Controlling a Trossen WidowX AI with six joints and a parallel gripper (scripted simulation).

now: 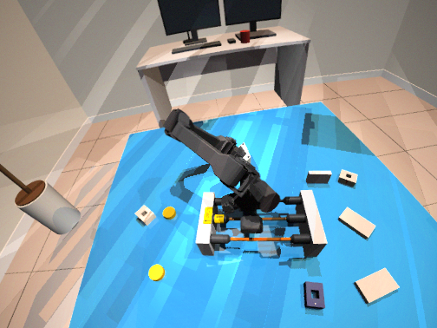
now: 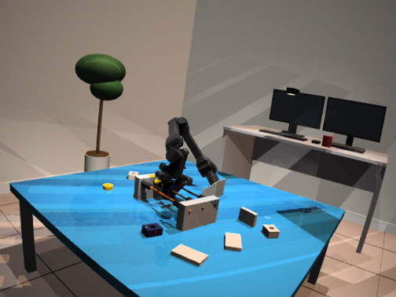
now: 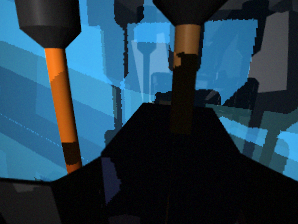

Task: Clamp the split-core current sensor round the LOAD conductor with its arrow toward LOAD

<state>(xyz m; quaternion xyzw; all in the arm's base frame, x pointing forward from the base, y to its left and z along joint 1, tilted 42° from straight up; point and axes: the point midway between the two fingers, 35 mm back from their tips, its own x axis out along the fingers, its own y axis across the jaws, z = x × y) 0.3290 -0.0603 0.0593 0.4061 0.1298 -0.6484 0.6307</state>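
A fixture with two white end plates (image 1: 205, 226) (image 1: 313, 217) (image 2: 196, 214) carries orange conductors between dark end caps. A yellow LOAD marker (image 1: 208, 214) sits on the left plate at the middle conductor (image 1: 277, 218) (image 3: 182, 85). The dark split-core sensor (image 3: 170, 165) sits round this middle conductor, about halfway along. My gripper (image 1: 249, 217) (image 2: 170, 184) reaches down from the back and is shut on the sensor. In the wrist view the sensor body fills the bottom, and the front conductor (image 1: 260, 239) (image 3: 60, 105) runs to its left. I cannot make out the sensor's arrow or latch.
Two yellow discs (image 1: 169, 212) (image 1: 156, 272) and a small white block (image 1: 145, 214) lie left of the fixture. Several pale blocks (image 1: 356, 222) (image 1: 376, 285) (image 1: 318, 176) (image 1: 348, 177) lie to the right. A dark purple block (image 1: 314, 295) (image 2: 152, 229) lies in front.
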